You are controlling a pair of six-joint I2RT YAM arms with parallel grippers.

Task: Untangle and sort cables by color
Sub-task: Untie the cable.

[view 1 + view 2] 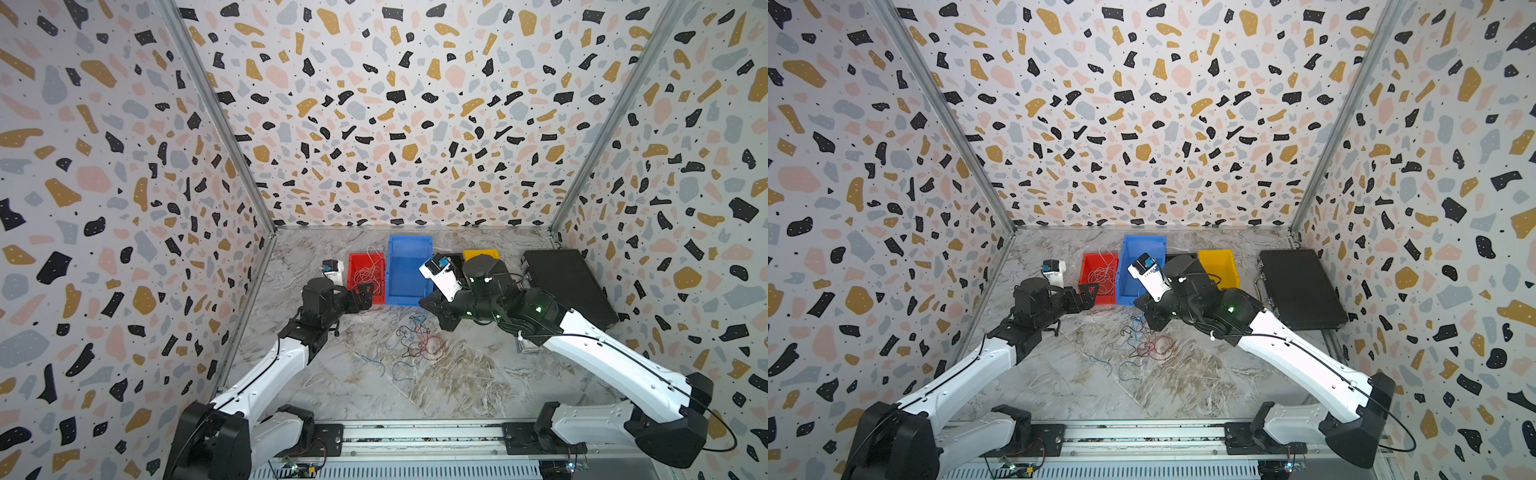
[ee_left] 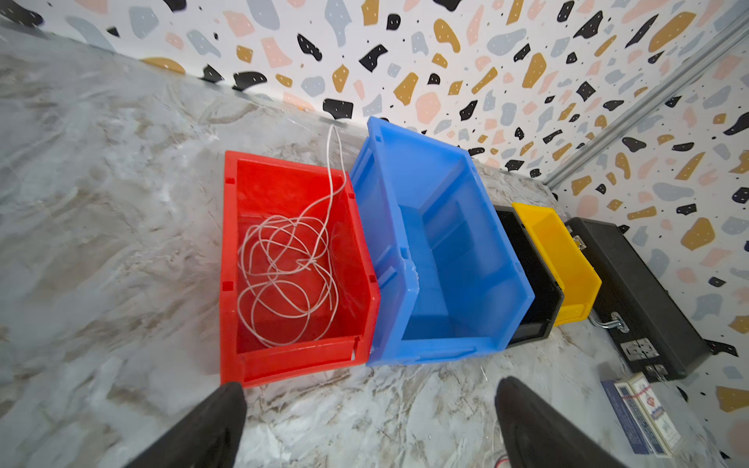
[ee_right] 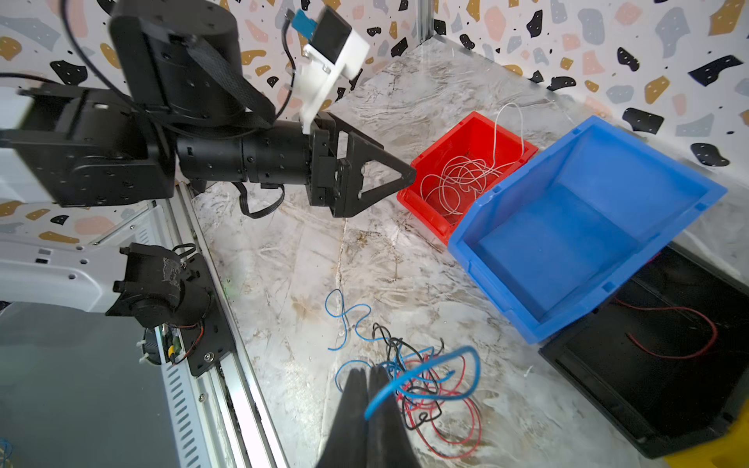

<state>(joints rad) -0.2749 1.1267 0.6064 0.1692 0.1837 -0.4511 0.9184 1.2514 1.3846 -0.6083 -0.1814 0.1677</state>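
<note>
Looking down in both top views, the tangle (image 1: 422, 345) of blue, red and black cables sits on the table (image 1: 478, 386). Left wrist cam: the card box (image 2: 644, 417) has print too blurry to read; my left gripper (image 2: 371, 387) is spread wide just short of the red bin (image 2: 227, 243), curly white cable (image 2: 283, 267) inside. Right wrist cam: my right gripper (image 3: 368, 370) is clamped on a blue cable (image 3: 477, 370) looping up over that tangle
</note>
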